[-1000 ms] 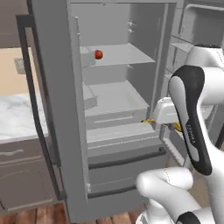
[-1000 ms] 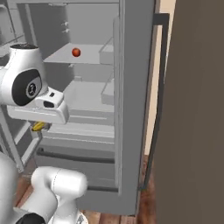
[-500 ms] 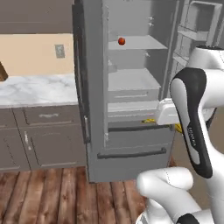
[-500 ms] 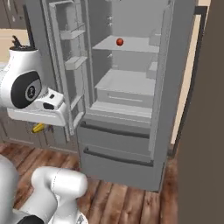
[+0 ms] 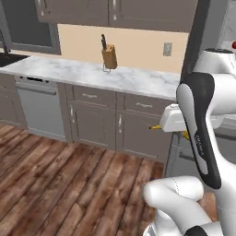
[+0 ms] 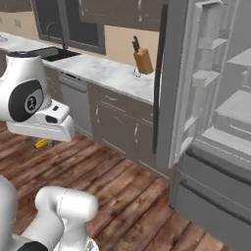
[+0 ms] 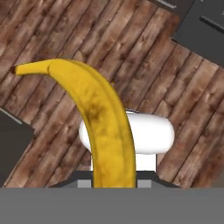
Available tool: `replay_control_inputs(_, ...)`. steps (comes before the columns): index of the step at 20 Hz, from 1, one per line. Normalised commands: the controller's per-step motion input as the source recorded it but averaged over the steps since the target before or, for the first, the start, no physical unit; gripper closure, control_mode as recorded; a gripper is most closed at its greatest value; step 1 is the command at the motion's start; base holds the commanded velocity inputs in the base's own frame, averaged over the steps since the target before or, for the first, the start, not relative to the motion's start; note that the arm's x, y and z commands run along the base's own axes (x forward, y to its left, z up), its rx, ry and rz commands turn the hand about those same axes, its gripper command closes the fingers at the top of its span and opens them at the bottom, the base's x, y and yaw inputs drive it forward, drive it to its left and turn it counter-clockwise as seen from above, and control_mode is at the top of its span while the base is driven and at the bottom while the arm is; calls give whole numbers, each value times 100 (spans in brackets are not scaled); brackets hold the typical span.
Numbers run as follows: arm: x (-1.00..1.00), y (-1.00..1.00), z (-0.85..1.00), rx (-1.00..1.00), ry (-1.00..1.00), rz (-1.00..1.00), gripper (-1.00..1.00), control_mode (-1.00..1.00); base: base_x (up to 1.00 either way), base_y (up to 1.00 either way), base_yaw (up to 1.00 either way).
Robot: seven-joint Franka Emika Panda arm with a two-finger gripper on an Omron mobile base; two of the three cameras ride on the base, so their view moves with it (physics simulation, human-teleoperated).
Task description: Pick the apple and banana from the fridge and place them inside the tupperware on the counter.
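- Jaws (image 7: 114,181) were pinching the banana (image 7: 98,118) tight, with it curving up and away over the wood floor (image 7: 52,39).
- Fridge (image 6: 215,122) stood open off to the side, and the marble tabletop (image 5: 92,73) was near.
- Tip, I'd say: keep that grip steady and carry it level toward the tabletop so it can't slip.

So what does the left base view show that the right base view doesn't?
Left base view: a sliver of the red apple at the right edge. Right base view: the open fridge with its shelves and door bins. Both: the counter, the knife block on it, and the banana carried at the arm's end.
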Motion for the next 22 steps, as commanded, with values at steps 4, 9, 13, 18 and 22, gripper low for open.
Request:
replay_control_inputs(4,0,0,0,0,0,0,100,100,10,54,63)
replay_control_inputs(9,0,0,0,0,0,0,100,100,13,42,63)
replay_control_inputs(13,0,0,0,0,0,0,100,100,11,31,61)
replay_control_inputs(18,0,0,0,0,0,0,100,100,3,15,51)
replay_control_inputs(22,0,0,0,0,0,0,100,100,0,0,34)
